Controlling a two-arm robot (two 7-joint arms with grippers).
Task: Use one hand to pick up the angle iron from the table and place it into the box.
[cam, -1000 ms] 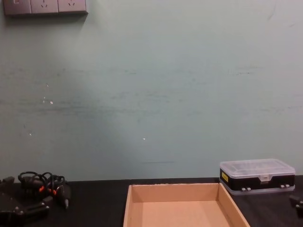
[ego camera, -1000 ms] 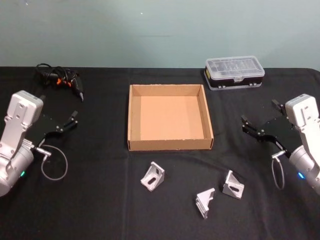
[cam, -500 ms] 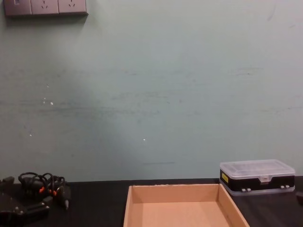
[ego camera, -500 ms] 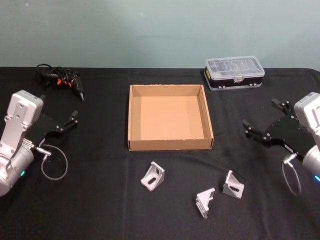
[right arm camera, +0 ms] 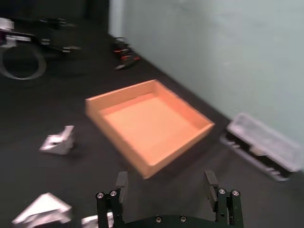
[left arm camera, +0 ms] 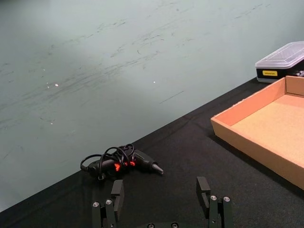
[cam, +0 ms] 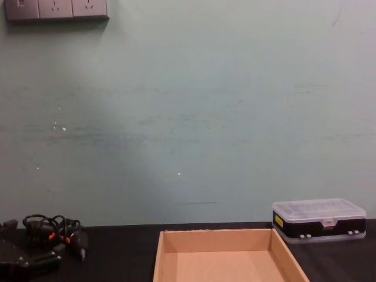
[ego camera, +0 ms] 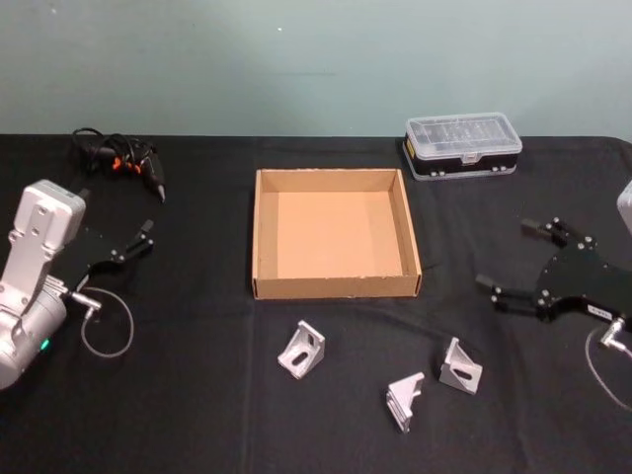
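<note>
Your right gripper stands over the table, jaws spread wide and holding nothing. Nearest it lies the right angle iron. The middle angle iron and left angle iron lie farther off, all three on the table before the cardboard box. Your left gripper, likewise spread and empty, is parked at far left.
</note>
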